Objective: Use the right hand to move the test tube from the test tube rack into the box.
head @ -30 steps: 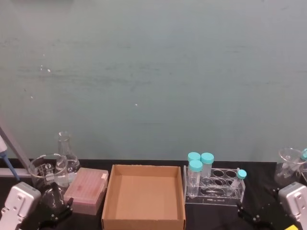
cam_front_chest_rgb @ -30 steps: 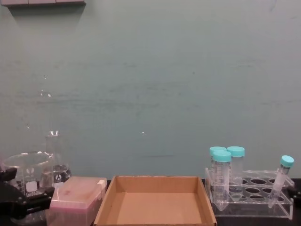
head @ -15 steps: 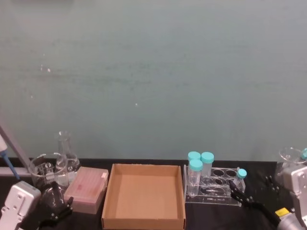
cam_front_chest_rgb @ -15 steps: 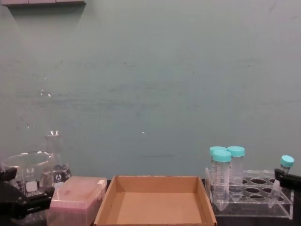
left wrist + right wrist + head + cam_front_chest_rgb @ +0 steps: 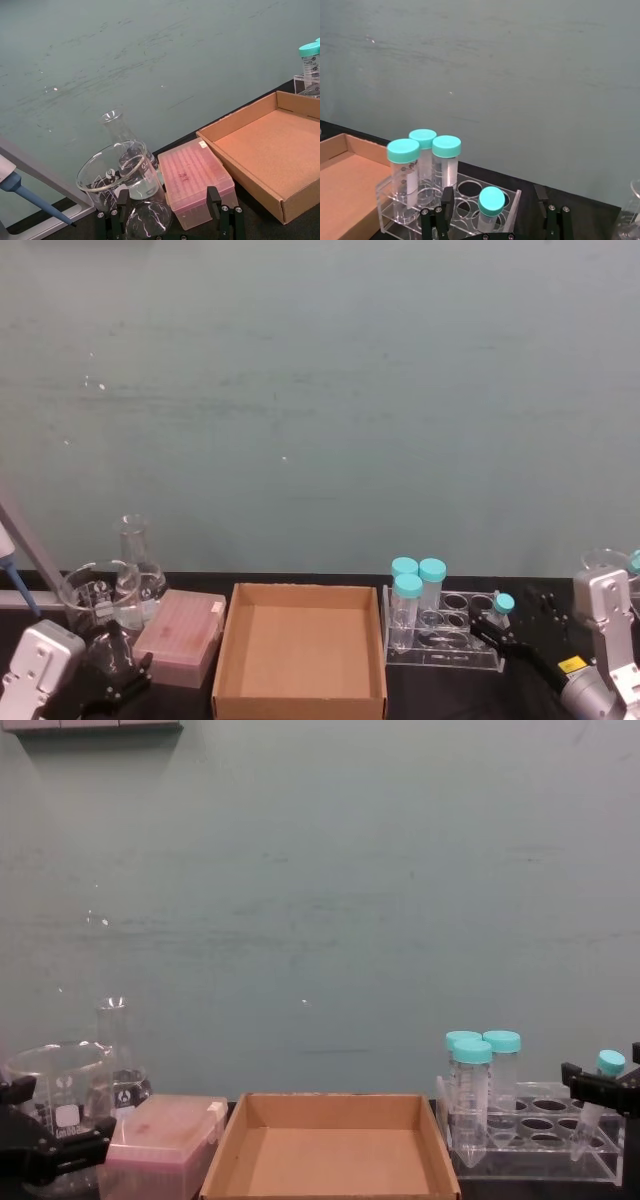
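- Brown cardboard makes the shallow open box (image 5: 229,652) in the head view. It sits in the middle of the black surface (image 5: 445,695).
- Just to its right stands the clear plastic rack with round holes (image 5: 450,655).
- The slim clear test tube with a small teal cap (image 5: 503,603) leans in a hole at the rack's far right end.
- The black right tool (image 5: 497,620) on its silver-grey arm (image 5: 605,640) is low at that end, close by the test tube.
- Three fat teal-capped tubes (image 5: 408,590) stand at the rack's left end.
- The black left tool (image 5: 112,680) sits low on the left, near a pink plastic box (image 5: 180,638).
- Black fingers (image 5: 214,200) of the left tool (image 5: 165,200) are spread wide apart in the left wrist view. The pink plastic box (image 5: 192,175) and a glass beaker (image 5: 117,170) are just past them.
- Teal shows between the fingers (image 5: 446,197) of the right tool (image 5: 493,192) in the right wrist view. That is the cap of the test tube (image 5: 491,200).
- The two fingers are spread, one on each side of the cap, with a gap on both sides. The test tube sits in the rack (image 5: 470,189).
- Clear and tilted, the test tube (image 5: 610,1063) leans in the rack (image 5: 530,1160) in the chest view. The right tool (image 5: 603,1085) is around it, just under the cap.
- The box (image 5: 330,1160) lies left of the rack.
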Controlling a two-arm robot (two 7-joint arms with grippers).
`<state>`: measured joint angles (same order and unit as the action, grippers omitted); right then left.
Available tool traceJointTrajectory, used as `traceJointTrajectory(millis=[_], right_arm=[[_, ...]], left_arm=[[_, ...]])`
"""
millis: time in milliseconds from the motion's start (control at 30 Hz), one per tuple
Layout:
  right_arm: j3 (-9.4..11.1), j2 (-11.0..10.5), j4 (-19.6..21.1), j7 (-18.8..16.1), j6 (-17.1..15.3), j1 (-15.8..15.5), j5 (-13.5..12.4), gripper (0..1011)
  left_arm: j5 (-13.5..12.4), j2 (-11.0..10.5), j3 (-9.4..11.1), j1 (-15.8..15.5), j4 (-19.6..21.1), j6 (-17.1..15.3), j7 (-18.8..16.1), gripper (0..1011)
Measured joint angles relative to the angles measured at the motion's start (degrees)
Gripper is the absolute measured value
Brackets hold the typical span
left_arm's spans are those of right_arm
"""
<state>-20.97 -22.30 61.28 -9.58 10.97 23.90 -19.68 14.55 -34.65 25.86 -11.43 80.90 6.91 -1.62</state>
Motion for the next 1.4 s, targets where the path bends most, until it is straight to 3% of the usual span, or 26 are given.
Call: traceJointTrajectory(millis=[233,667,933,967,1400], right_arm=[[0.67,1.11,-1.69,-0.04,-0.48,0.66,0.73,1000],[0.67,1.08,-1.61,-0.12,-0.48,0.68,0.63,977],[0.62,1.04,-1.56,-0.15,-0.52,0.67,0.58,788],[0.62,1.04,-1.56,-0.15,-0.52,0.67,0.57,724],[0.58,1.01,-1.51,-0.15,-0.52,0.67,0.52,321]], left_arm=[[0.0,0.0,0.0,0.0,0.0,0.0,0.0,1000],[0.0,0.0,0.0,0.0,0.0,0.0,0.0,1000],[0.0,0.0,0.0,0.0,0.0,0.0,0.0,1000],[0.0,0.0,0.0,0.0,0.0,0.0,0.0,1000],[0.0,0.0,0.0,0.0,0.0,0.0,0.0,1000]])
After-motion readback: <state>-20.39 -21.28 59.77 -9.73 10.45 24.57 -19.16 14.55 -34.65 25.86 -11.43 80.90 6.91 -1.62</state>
